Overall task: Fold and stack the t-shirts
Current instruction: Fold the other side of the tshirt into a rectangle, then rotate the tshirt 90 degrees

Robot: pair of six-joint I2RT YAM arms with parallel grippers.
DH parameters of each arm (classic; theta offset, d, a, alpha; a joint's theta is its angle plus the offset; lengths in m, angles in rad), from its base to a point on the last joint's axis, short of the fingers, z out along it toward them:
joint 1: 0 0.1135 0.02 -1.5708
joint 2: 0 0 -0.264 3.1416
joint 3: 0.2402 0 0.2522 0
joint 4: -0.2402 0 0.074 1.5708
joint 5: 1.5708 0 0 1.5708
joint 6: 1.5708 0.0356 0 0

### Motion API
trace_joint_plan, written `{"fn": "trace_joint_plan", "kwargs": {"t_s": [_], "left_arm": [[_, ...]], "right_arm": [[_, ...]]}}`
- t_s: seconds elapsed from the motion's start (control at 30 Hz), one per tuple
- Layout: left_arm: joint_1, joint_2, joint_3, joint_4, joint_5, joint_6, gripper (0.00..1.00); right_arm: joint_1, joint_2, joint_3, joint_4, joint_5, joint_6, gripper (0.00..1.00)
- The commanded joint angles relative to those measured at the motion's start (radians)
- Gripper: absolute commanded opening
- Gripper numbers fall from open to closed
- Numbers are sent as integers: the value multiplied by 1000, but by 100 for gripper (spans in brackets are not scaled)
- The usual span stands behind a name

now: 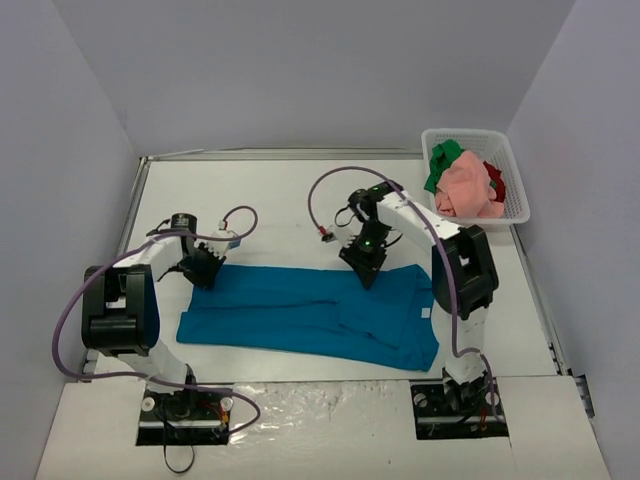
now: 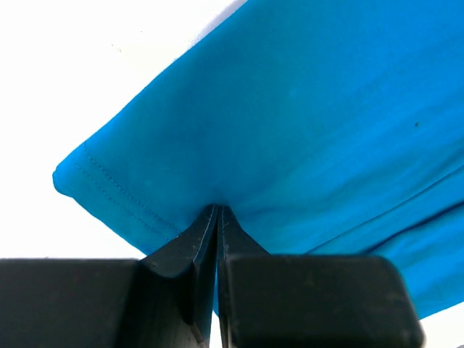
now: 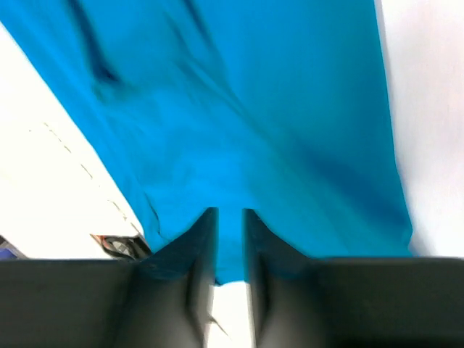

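you're looking at soft, matt cloth in the teal-blue t-shirt (image 1: 310,315): a smooth knit, shallowly creased, with a stitched hem along its edge. the fingers of the left tool (image 2: 217,212) and the right tool (image 3: 230,214) are matt black, hard and smooth, plastic by the look. the basket (image 1: 465,132) is white plastic mesh, and the pink t-shirt (image 1: 468,190) in it is crumpled matt cloth. your surface (image 1: 270,195) is white, smooth and dull.

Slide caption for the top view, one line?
Left gripper pinches a far corner of the teal shirt; right gripper, jaws nearly shut, at its far edge; other shirts sit in the basket.
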Motion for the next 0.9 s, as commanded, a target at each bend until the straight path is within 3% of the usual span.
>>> {"fn": "trace_joint_plan", "kwargs": {"t_s": [0.0, 0.03, 0.07, 0.3, 0.5, 0.73, 0.87], "left_arm": [[-4, 10, 18, 7, -24, 1, 3], [-4, 10, 18, 4, -27, 1, 2], [-3, 10, 19, 3, -30, 4, 2], [-3, 5, 42, -4, -50, 21, 2], [-3, -2, 30, -2, -53, 35, 3], [-4, -33, -16, 1, -63, 58, 2], [-16, -53, -8, -40, -46, 70, 2]], "right_arm": [[-78, -55, -152, -17, 91, 1, 14], [-94, -60, -180, -7, 133, 4, 3], [-107, -63, -203, 4, 141, 2, 0], [-167, -3, -323, 44, 173, -13, 0], [-215, 124, -213, 79, 188, 18, 0], [-278, 362, 175, 67, 237, 110, 0], [-281, 561, 562, 10, 237, 181, 0]]}}
